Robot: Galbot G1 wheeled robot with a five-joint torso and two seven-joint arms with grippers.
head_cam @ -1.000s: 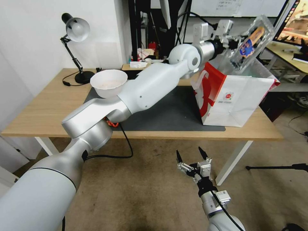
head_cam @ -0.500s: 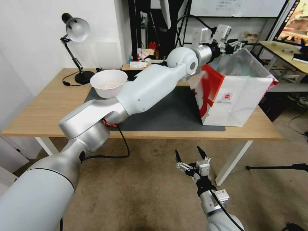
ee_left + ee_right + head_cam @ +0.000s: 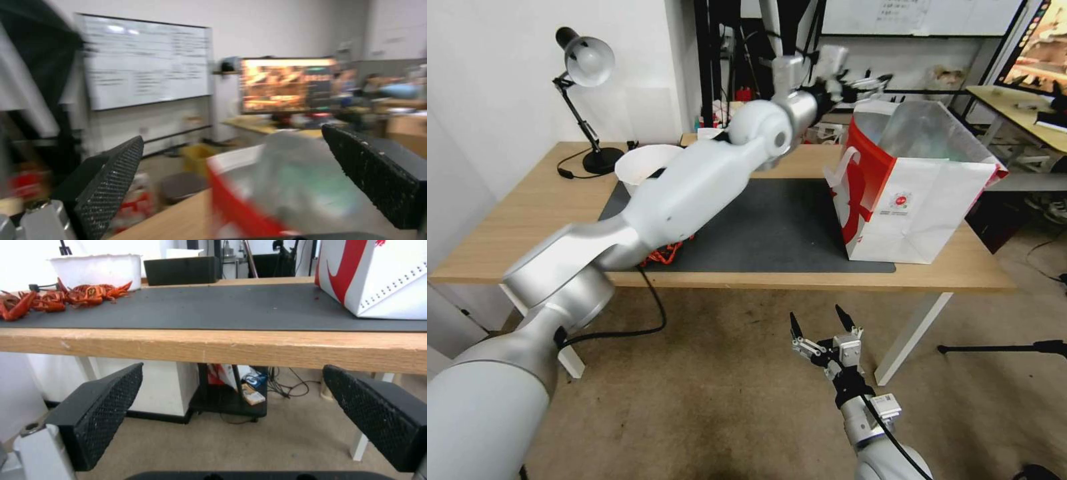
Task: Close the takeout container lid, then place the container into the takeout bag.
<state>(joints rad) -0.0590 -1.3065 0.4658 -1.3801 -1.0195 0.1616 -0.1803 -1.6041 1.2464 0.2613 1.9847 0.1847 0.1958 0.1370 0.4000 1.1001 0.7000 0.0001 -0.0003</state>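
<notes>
Left wrist view, left gripper (image 3: 231, 186) jaws wide apart, empty, near takeout bag (image 3: 285, 193) rim, right gripper (image 3: 822, 328) jaws apart

This is a lab or office workroom. A wooden table (image 3: 527, 220) with a dark mat (image 3: 787, 227) stands by a white wall, a black desk lamp (image 3: 584, 100) at its far left. A whiteboard (image 3: 142, 63) covered in writing hangs on the far wall. On the far right, a lit monitor (image 3: 287, 85) sits on a desk (image 3: 1020, 110), and cables (image 3: 627, 327) trail over the floor.
</notes>
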